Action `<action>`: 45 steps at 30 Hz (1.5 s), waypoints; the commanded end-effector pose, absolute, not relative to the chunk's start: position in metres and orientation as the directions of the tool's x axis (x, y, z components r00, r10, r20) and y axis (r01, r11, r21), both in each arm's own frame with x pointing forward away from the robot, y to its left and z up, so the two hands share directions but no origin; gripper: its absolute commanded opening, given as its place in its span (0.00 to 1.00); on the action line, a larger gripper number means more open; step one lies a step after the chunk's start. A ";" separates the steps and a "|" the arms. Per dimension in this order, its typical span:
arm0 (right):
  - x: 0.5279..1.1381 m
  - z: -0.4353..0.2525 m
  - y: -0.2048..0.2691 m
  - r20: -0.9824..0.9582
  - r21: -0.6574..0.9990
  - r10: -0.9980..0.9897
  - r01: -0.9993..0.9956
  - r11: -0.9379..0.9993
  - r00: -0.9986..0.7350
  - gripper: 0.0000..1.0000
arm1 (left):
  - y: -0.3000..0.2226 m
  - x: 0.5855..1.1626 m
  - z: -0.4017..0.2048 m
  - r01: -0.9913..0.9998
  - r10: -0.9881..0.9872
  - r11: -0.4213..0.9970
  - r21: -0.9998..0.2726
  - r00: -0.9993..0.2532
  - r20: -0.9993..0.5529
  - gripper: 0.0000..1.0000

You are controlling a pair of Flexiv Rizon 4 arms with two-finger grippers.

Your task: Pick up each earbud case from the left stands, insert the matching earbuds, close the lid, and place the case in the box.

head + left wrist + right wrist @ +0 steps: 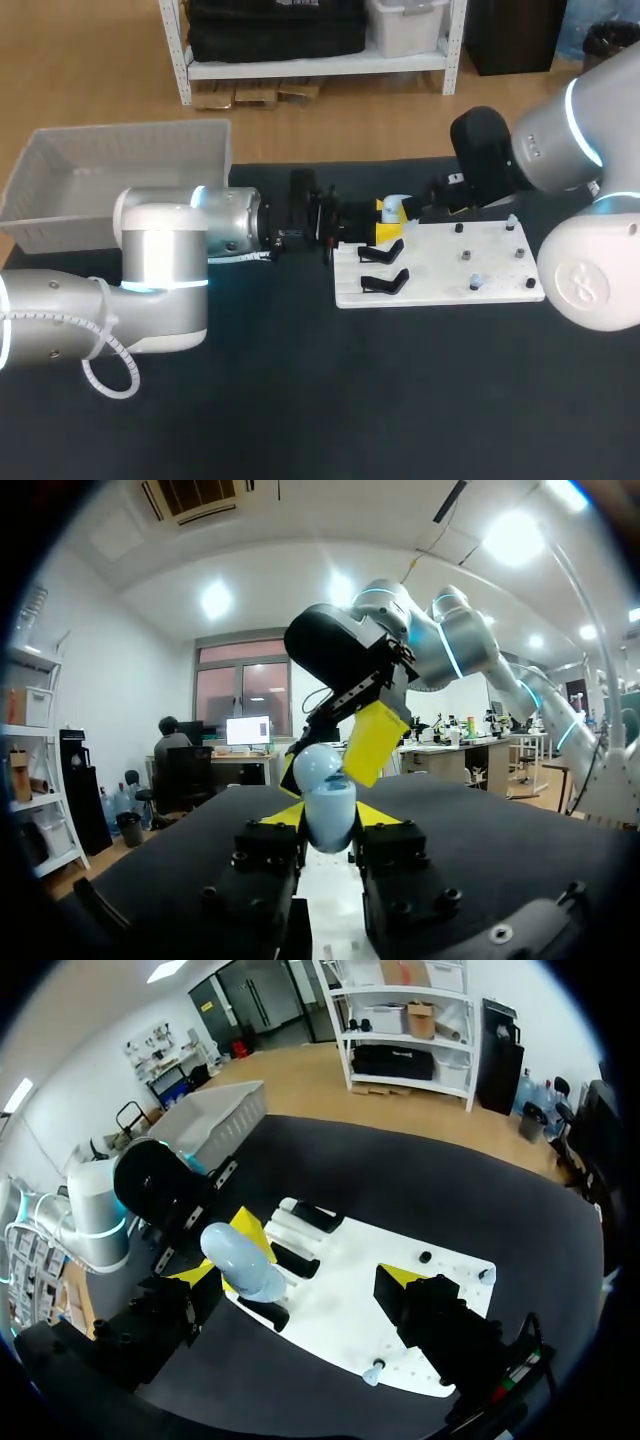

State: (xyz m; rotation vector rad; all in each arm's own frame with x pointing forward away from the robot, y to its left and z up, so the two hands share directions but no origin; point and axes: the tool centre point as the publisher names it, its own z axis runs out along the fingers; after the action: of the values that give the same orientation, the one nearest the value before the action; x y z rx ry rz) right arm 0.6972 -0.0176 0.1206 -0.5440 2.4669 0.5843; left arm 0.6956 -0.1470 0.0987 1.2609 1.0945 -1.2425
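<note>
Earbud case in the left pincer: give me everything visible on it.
The earbud case is pale blue, smooth and glossy like plastic, egg-shaped, with a seam across its upper part; lid fully shut or not, cannot tell. The yellow tips of the left pincer clamp one end; the rest juts out ahead, beside the white board. The open right pincer flanks the other end.

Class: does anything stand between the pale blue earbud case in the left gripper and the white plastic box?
Only the left gripper and its arm do. The pale blue earbud case sits in the left gripper; toward the white plastic box lies only black table and the left arm.
</note>
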 end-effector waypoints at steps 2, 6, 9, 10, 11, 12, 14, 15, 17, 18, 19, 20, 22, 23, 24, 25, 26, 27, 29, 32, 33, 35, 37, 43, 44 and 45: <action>0.702 0.129 -0.016 -0.598 0.285 -0.241 -0.484 0.827 -0.764 1.00 | -0.147 0.695 0.097 0.995 -0.052 -0.075 0.065 0.061 -0.997 0.00; 0.707 0.145 -0.022 -0.621 0.269 -0.238 -0.488 0.830 -0.747 1.00 | -0.147 0.695 0.097 0.995 -0.052 -0.075 0.065 0.061 -0.997 0.00; 0.711 0.156 -0.033 -0.630 0.226 -0.258 -0.491 0.842 -0.733 1.00 | -0.147 0.695 0.097 0.995 -0.052 -0.075 0.065 0.061 -0.997 0.00; 0.712 0.159 -0.039 -0.629 0.205 -0.269 -0.489 0.848 -0.730 1.00 | -0.147 0.695 0.097 0.995 -0.052 -0.075 0.065 0.061 -0.997 0.00; 0.713 0.162 -0.044 -0.624 0.189 -0.277 -0.485 0.854 -0.731 1.00 | -0.147 0.695 0.097 0.995 -0.052 -0.075 0.065 0.061 -0.997 0.00; 0.714 0.164 -0.050 -0.618 0.167 -0.288 -0.479 0.862 -0.732 1.00 | -0.147 0.695 0.097 0.995 -0.052 -0.075 0.065 0.061 -0.997 0.00; 0.715 0.167 -0.062 -0.598 0.122 -0.312 -0.469 0.874 -0.738 1.00 | -0.147 0.695 0.097 0.995 -0.052 -0.075 0.065 0.061 -0.997 0.00; 0.716 0.167 -0.069 -0.586 0.100 -0.322 -0.461 0.882 -0.743 1.00 | -0.147 0.695 0.097 0.995 -0.052 -0.075 0.065 0.061 -0.997 0.00; 0.719 0.165 -0.083 -0.560 0.047 -0.343 -0.443 0.895 -0.754 1.00 | -0.147 0.695 0.097 0.995 -0.052 -0.075 0.065 0.061 -0.997 0.00; 0.721 0.164 -0.089 -0.559 0.032 -0.343 -0.433 0.901 -0.755 1.00 | -0.147 0.695 0.097 0.995 -0.052 -0.075 0.065 0.061 -0.997 0.00; 0.722 0.162 -0.094 -0.550 0.017 -0.348 -0.427 0.904 -0.759 1.00 | -0.147 0.695 0.097 0.995 -0.052 -0.075 0.065 0.061 -0.997 0.00; 0.722 0.160 -0.098 -0.537 -0.004 -0.358 -0.422 0.907 -0.764 1.00 | -0.147 0.695 0.097 0.995 -0.052 -0.075 0.065 0.061 -0.997 0.00; 0.723 0.154 -0.107 -0.508 -0.024 -0.368 -0.415 0.910 -0.778 1.00 | -0.147 0.695 0.097 0.995 -0.052 -0.075 0.065 0.061 -0.997 0.00; 0.724 0.152 -0.111 -0.498 -0.025 -0.367 -0.410 0.912 -0.786 1.00 | -0.147 0.695 0.097 0.995 -0.052 -0.075 0.065 0.061 -0.997 0.00; 0.726 0.146 -0.116 -0.474 -0.040 -0.374 -0.405 0.913 -0.797 1.00 | -0.147 0.695 0.097 0.995 -0.052 -0.075 0.065 0.061 -0.997 0.00; 0.727 0.142 -0.120 -0.456 -0.045 -0.377 -0.402 0.914 -0.806 1.00 | -0.147 0.695 0.097 0.995 -0.052 -0.075 0.065 0.061 -0.997 0.00; 0.727 0.138 -0.123 -0.438 -0.046 -0.379 -0.401 0.915 -0.815 1.00 | -0.147 0.695 0.097 0.995 -0.052 -0.075 0.065 0.061 -0.997 0.00; 0.727 0.133 -0.126 -0.416 -0.051 -0.386 -0.403 0.914 -0.823 1.00 | -0.147 0.695 0.097 0.995 -0.052 -0.075 0.065 0.061 -0.997 0.00; 0.729 0.126 -0.130 -0.389 -0.062 -0.394 -0.403 0.913 -0.832 1.00 | -0.147 0.695 0.097 0.995 -0.052 -0.075 0.065 0.061 -0.997 0.00; 0.731 0.112 -0.138 -0.328 -0.084 -0.418 -0.414 0.906 -0.847 1.00 | -0.147 0.695 0.097 0.995 -0.052 -0.075 0.065 0.061 -0.997 0.00; 0.732 0.107 -0.140 -0.311 -0.090 -0.425 -0.419 0.903 -0.850 1.00 | -0.147 0.695 0.097 0.995 -0.052 -0.075 0.065 0.061 -0.997 0.00; 0.734 0.100 -0.143 -0.282 -0.100 -0.435 -0.425 0.900 -0.855 1.00 | -0.147 0.695 0.097 0.995 -0.052 -0.075 0.065 0.061 -0.997 0.00; 0.739 0.093 -0.147 -0.257 -0.113 -0.446 -0.431 0.895 -0.858 0.98 | -0.147 0.695 0.097 0.995 -0.052 -0.075 0.065 0.061 -0.997 0.00; 0.749 0.074 -0.157 -0.205 -0.137 -0.456 -0.436 0.889 -0.866 0.93 | -0.147 0.695 0.097 0.995 -0.052 -0.075 0.065 0.061 -0.997 0.00; 0.750 0.071 -0.158 -0.198 -0.141 -0.458 -0.437 0.888 -0.867 0.93 | -0.147 0.695 0.097 0.995 -0.052 -0.075 0.065 0.061 -0.997 0.00; 0.751 0.068 -0.160 -0.193 -0.143 -0.458 -0.437 0.888 -0.868 0.92 | -0.147 0.695 0.097 0.995 -0.052 -0.075 0.065 0.061 -0.997 0.00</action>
State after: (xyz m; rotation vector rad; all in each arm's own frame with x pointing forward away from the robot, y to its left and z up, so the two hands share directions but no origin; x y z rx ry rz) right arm 0.7388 -0.1621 0.0764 -0.6758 2.8026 -0.1318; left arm 0.6955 -0.1471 0.0988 1.2607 1.0946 -1.2425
